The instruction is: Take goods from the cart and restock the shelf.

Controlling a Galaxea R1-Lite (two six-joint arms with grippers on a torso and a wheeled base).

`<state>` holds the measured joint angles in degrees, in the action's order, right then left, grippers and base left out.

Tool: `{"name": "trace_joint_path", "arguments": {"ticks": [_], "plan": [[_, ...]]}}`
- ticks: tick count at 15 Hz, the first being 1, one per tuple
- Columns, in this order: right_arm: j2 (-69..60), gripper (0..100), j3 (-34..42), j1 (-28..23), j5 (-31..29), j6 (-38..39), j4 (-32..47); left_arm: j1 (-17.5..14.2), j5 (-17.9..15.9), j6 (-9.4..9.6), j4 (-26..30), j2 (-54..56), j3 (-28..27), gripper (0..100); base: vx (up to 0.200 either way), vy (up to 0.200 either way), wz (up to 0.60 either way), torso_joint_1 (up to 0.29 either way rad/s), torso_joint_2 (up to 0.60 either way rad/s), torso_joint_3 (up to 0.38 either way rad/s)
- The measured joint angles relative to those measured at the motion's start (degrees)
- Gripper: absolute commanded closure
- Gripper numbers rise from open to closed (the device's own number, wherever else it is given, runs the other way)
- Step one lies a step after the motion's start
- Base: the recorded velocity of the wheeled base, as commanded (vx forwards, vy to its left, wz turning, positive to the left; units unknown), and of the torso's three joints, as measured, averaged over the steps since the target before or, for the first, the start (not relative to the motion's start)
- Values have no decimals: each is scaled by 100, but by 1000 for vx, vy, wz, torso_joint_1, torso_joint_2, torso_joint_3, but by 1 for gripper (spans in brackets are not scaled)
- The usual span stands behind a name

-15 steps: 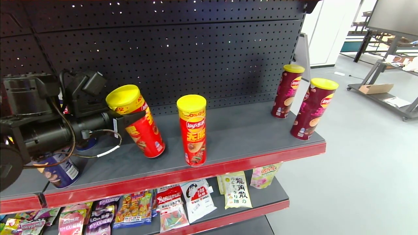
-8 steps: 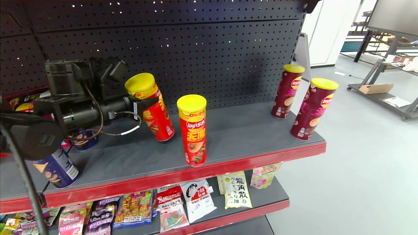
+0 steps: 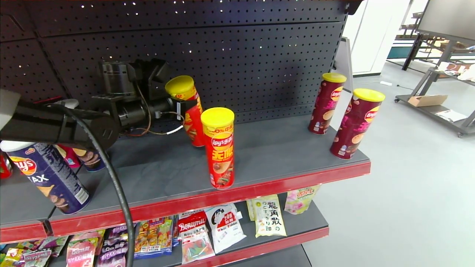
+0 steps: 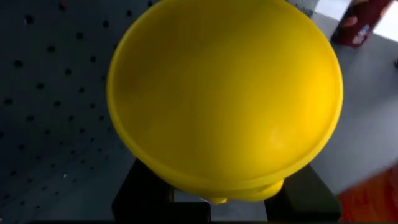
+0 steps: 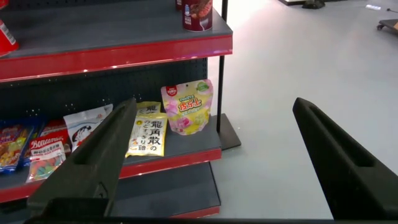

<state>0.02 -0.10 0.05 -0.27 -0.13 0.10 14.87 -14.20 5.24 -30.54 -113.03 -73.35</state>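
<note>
Rear can [image 3: 193, 122] sits behind front can [image 3: 219, 152], perhaps resting on the shelf [image 3: 274, 155].

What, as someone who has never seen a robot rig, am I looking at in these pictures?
This is a two-armed robot restocking a store shelf. The wide picture comes from a camera on its head; the other two come from cameras on its wrists. In the head view the left gripper is shut on a tilted red chip can with a yellow lid; that lid is the yellow disc in the left wrist view. In front of it stands an upright red can, with two maroon cans to the right and a blue can at the left. The right gripper is open, facing snack bags on the lower shelf.
</note>
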Motion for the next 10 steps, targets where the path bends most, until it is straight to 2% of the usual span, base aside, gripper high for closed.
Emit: {"name": "trace_joint_path", "arguments": {"ticks": [4, 10], "plan": [[0, 0, 0, 0, 0, -2, 0, 124, 66, -57, 115, -497, -685, 100, 0, 0, 0, 0, 0, 0], [0, 0, 0, 2, 2, 0, 0, 207, 66, -43, 126, -850, -837, 100, 0, 0, 0, 0, 0, 0]]}}
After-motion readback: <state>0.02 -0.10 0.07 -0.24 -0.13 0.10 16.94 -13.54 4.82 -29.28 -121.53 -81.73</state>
